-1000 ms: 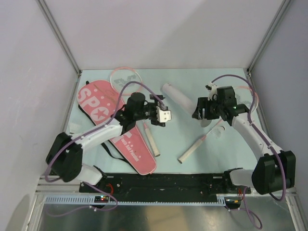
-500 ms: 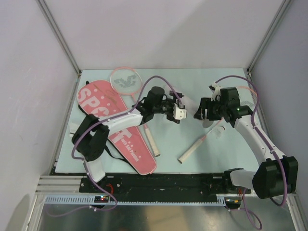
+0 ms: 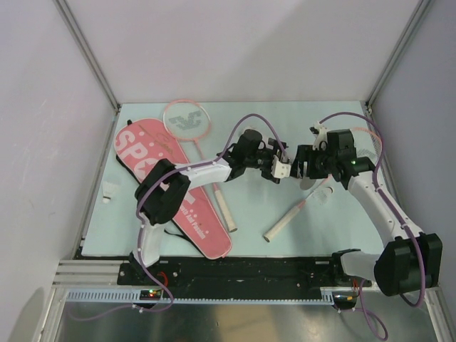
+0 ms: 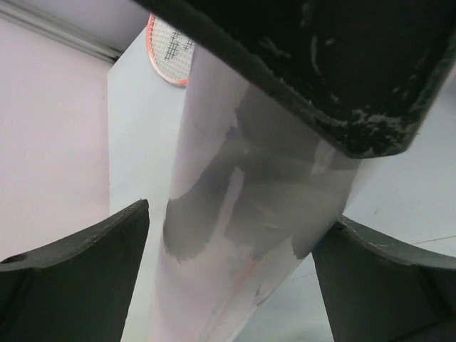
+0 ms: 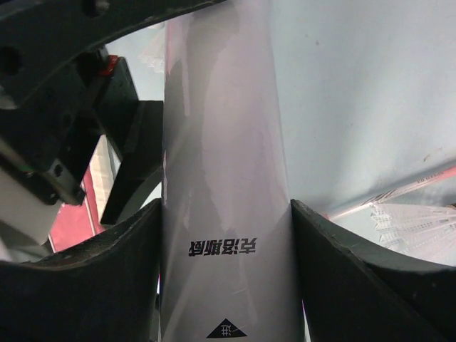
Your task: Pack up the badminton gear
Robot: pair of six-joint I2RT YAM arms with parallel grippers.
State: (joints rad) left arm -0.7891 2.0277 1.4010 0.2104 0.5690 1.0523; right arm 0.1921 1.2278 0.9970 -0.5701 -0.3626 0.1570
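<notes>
R hand [image 3: 305,164] clamped on white tube [image 5: 224,178]; L hand [image 3: 280,168] fingers apart, straddling same tube.

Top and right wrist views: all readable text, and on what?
"SP": pink racket-shaped bag, big white letters; rest hidden.
Small print lower on that bag: too blurred.
Four black Chinese characters plus a triangle sign: long white cylindrical tube; not legible.
Dark logo, no letters: pink-rimmed racket head.

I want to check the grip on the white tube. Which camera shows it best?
Right wrist: the white tube sits clamped in the right gripper, printed label visible. Left wrist shows it shadowed, top partly blocked. From above, the left gripper and right gripper mostly hide it.
</notes>
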